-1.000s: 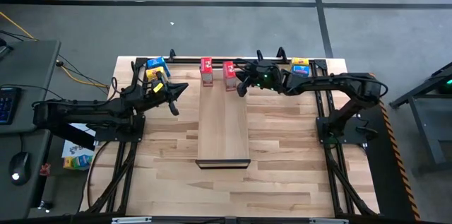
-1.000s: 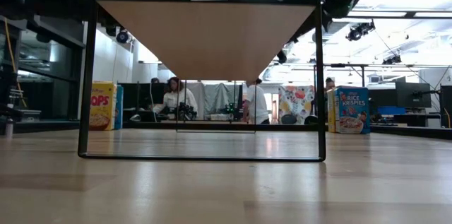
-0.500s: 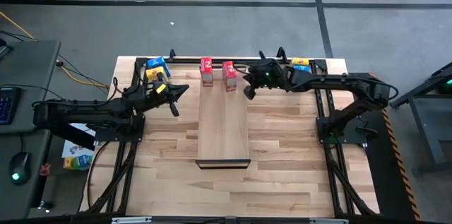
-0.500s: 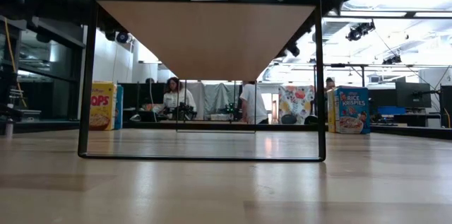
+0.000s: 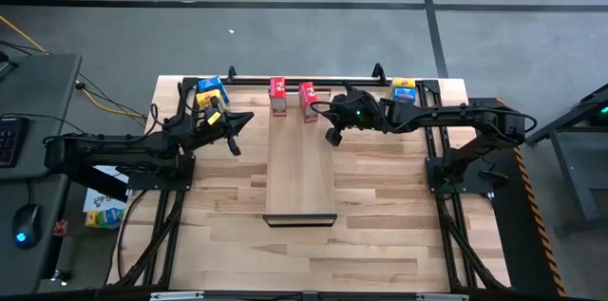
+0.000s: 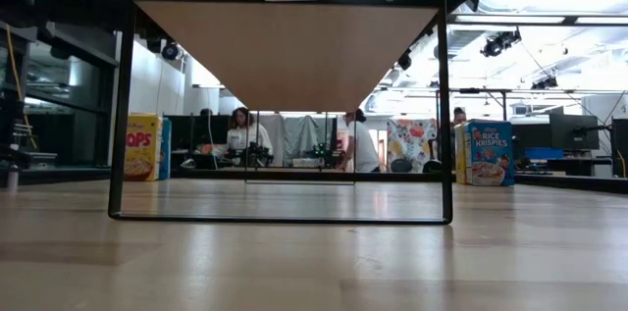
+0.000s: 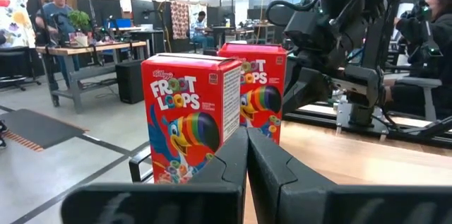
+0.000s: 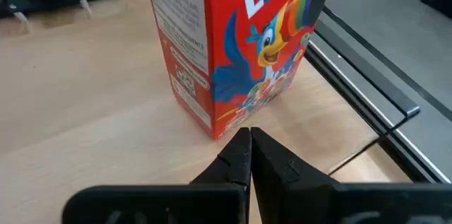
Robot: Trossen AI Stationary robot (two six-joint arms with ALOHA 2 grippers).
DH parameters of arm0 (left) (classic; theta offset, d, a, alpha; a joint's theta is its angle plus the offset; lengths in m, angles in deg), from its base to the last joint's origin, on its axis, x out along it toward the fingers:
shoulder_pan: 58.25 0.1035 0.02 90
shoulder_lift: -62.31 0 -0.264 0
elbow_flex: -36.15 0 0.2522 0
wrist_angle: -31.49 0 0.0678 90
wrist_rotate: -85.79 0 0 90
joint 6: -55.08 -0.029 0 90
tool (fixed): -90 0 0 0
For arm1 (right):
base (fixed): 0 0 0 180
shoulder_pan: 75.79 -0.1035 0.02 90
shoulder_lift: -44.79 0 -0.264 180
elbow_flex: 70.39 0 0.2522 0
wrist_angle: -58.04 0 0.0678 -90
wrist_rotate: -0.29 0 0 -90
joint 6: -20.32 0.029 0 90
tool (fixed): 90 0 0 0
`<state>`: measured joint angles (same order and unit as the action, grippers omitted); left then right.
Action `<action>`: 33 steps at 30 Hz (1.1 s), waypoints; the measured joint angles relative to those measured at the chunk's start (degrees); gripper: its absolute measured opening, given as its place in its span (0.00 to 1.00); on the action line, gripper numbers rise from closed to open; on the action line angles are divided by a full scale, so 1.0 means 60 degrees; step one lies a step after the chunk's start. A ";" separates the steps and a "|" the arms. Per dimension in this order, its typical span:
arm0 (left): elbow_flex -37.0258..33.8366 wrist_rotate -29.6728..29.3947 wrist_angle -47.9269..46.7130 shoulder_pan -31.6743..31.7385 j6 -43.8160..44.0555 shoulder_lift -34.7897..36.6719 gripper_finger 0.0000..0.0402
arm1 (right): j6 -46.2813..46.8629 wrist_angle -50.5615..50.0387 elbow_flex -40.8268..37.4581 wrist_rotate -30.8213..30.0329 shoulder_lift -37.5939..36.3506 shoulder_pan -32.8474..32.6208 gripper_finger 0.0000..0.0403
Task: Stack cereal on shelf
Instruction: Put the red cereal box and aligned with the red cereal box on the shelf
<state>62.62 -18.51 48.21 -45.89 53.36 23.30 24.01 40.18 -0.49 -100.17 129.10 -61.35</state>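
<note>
Two red cereal boxes [image 5: 277, 95] [image 5: 309, 100] stand upright on the far end of the pale shelf board [image 5: 300, 173]. My right gripper [image 5: 332, 134] is shut and hangs just near-right of the right-hand red box [image 8: 240, 47], touching nothing. My left gripper [image 5: 237, 131] is shut, left of the shelf, and points at both red boxes [image 7: 191, 114] [image 7: 258, 93]. A blue box [image 5: 211, 84] and a yellow box [image 5: 206, 100] stand on the table behind it. Another yellow box [image 5: 403, 84] and blue box [image 5: 407, 95] stand far right.
The shelf board is raised on a dark frame [image 6: 118, 105] above the butcher-block table [image 5: 380, 225]. A dark rail [image 5: 313, 79] runs along the table's far edge behind the boxes. People sit and stand in the room beyond the table [image 6: 240, 134].
My right gripper has drawn back from the right-hand red box toward the table's near edge, by a short way. The red boxes have stayed where they were. My left arm has kept still.
</note>
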 joint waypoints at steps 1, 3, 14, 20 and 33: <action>0.0000 0.0000 0.0000 0.0000 0.0000 0.0000 0.00 | 0.0043 0.0023 0.0000 0.0034 0.0000 0.0002 0.00; 0.0000 -0.0003 0.0000 0.0000 0.0000 0.0000 0.00 | 0.0050 0.0157 0.0000 0.0072 0.0000 0.0004 0.00; 0.0000 -0.0002 0.0008 0.0000 -0.0004 0.0000 0.00 | 0.0352 0.0975 -0.0004 0.0744 0.0004 0.0004 0.00; 0.0000 0.0000 0.0011 0.0000 -0.0004 0.0000 0.00 | 0.0487 0.1334 -0.0007 0.0820 0.0004 0.0004 0.00; 0.0000 -0.0001 -0.0024 0.0000 -0.0004 0.0000 0.00 | 0.0266 0.0891 -0.0011 0.0816 0.0004 0.0015 0.00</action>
<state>62.62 -18.52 48.06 -45.89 53.34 23.30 25.60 45.53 -0.55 -95.27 129.13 -61.26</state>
